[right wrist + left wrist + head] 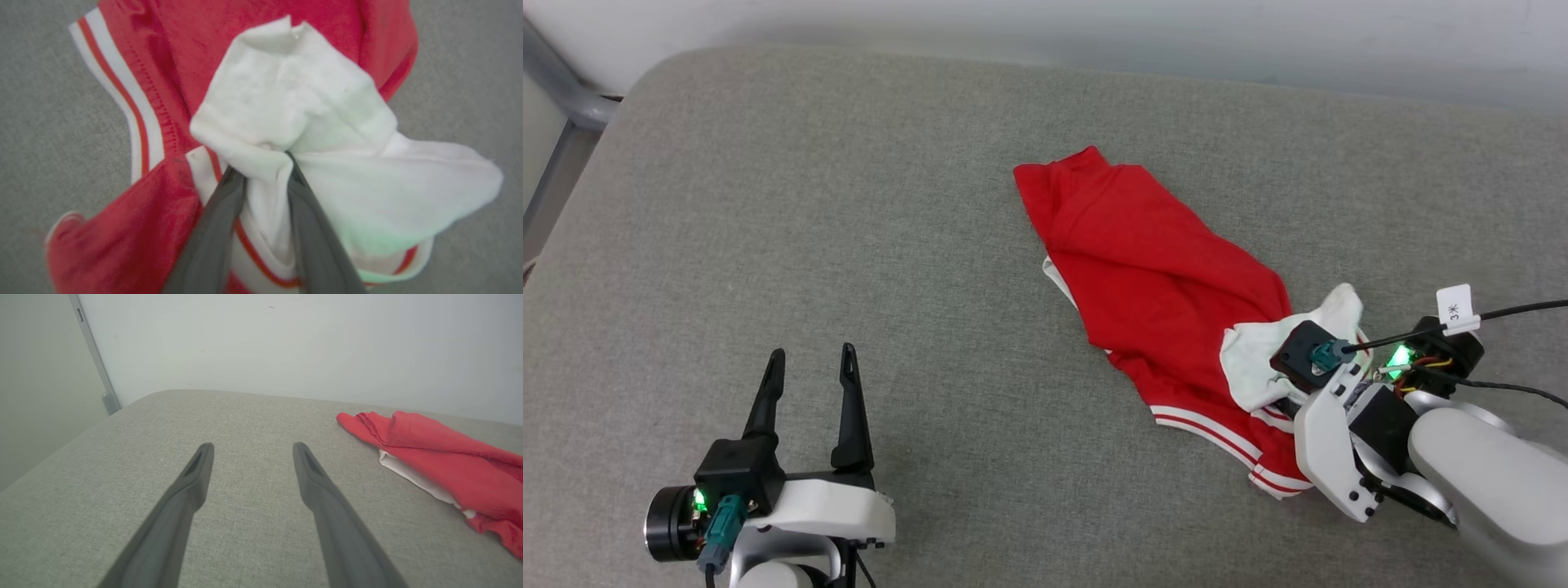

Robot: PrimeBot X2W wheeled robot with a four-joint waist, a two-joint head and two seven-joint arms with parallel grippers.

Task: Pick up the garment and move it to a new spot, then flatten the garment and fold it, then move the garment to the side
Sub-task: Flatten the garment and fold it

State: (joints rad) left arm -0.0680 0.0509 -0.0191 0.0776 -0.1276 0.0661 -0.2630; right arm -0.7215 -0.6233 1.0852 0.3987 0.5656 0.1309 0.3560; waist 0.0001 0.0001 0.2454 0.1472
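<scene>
Dark fingers of the right gripper rise from 6 o'clock in the right wrist view, their jaws drawn close together and pinching a bunched fold of white sleeve, with the tips buried in the cloth. That sleeve belongs to the garment, a red shirt. Around the pinch the white fabric puffs out toward 12 and 3 o'clock, and red cloth with a red-and-white striped hem runs off toward 10 o'clock. In the head view this gripper sits at about 4 o'clock, its wrist camera housing over the white sleeve and its pale forearm leading off toward the lower right corner. A black cable carrying a small white tag trails away toward 3 o'clock. From there the garment stretches in a crumpled, loosely folded band up toward 12 o'clock. Its striped hem lies at the 5 o'clock end, beside the gripper, and a thin white edge peeks out along the side facing 9 o'clock. It rests on a grey fabric-covered counter with a rounded corner at 10 o'clock. The left gripper is at 7 o'clock in the head view, well apart from the garment, with its jaws spread wide, nothing between them, and the fingers pointing to 12 o'clock. In the left wrist view the red cloth lies off at 3 o'clock. Beyond the counter's far edge stands a pale wall, with a grey metal post at 10 o'clock.
</scene>
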